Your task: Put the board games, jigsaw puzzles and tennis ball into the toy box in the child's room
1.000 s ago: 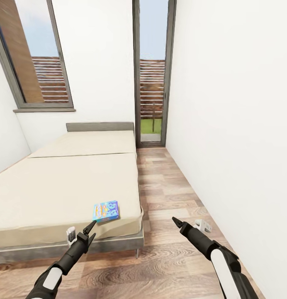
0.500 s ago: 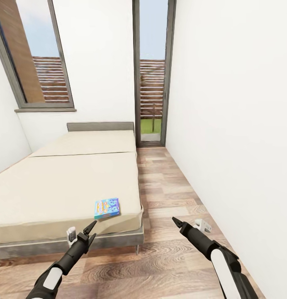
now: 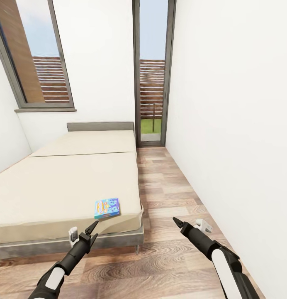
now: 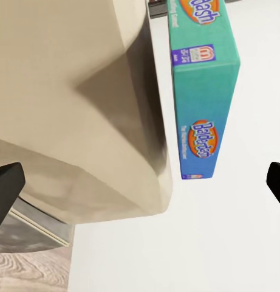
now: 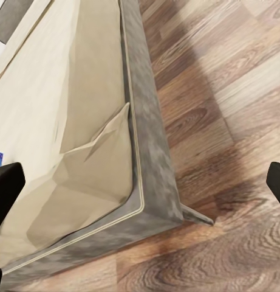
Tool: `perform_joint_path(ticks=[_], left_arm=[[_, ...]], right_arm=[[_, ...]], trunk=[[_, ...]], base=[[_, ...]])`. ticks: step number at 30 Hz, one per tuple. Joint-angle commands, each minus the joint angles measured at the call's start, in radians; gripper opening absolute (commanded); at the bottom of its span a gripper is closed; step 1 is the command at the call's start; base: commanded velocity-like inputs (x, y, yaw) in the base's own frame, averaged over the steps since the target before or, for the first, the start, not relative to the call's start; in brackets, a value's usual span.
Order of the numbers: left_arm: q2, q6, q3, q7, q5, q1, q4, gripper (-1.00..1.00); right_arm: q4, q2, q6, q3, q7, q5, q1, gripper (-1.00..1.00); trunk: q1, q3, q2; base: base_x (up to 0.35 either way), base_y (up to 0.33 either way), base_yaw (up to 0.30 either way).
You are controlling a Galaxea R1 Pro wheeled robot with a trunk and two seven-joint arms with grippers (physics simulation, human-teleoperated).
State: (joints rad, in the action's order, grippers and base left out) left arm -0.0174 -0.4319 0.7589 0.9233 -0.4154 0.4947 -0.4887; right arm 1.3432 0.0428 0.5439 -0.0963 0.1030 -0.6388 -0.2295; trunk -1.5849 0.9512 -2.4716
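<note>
Open floor (image 3: 168, 249) right of bed (image 3: 56, 195), wall (image 3: 234, 124) closing the far side

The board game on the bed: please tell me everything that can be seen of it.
The board game is a small flat rectangular box, mostly blue and teal with orange logos; the left wrist view shows one teal side with printed labels. It looks like cardboard, closed and undamaged. It lies flat on the beige mattress of the bed, near the corner at its foot. Only the mattress touches it; the left gripper is just short of it, open.

Board game (image 3: 107, 208) on bed (image 3: 56, 187) near foot corner; floor (image 3: 168, 199) right of bed.
</note>
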Motion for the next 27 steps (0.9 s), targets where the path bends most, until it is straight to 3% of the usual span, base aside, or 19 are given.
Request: perform_joint_path(ticks=[1,10,15,21,27], left_arm=[[-0.001,-0.008,0.005,0.002,0.000,0.001,-0.001,1.00],[-0.001,-0.007,0.005,0.005,-0.002,0.001,-0.001,1.00],[-0.001,-0.008,0.005,0.006,-0.001,0.001,-0.001,1.00],[-0.001,-0.007,0.005,0.005,-0.001,0.001,-0.001,1.00],[-0.001,-0.009,0.005,-0.002,-0.001,0.001,-0.001,1.00]], right_arm=[[0.001,0.001,0.007,-0.003,0.004,-0.001,-0.001,1.00],[0.001,0.000,0.007,-0.003,0.004,-0.001,-0.001,1.00],[0.001,0.000,0.007,-0.003,0.004,-0.001,-0.001,1.00],[0.001,0.000,0.007,-0.003,0.004,-0.001,-0.001,1.00],[0.001,0.000,0.007,-0.003,0.004,-0.001,-0.001,1.00]], trunk=[[0.000,0.001,0.000],[0.000,0.001,0.000],[0.019,-0.015,0.035],[0.019,-0.015,0.035],[0.042,-0.033,0.077]], base=[[0.000,0.000,0.000],[0.000,0.000,0.000],[0.000,0.000,0.000],[0.000,0.000,0.000],[0.000,0.000,0.000]])
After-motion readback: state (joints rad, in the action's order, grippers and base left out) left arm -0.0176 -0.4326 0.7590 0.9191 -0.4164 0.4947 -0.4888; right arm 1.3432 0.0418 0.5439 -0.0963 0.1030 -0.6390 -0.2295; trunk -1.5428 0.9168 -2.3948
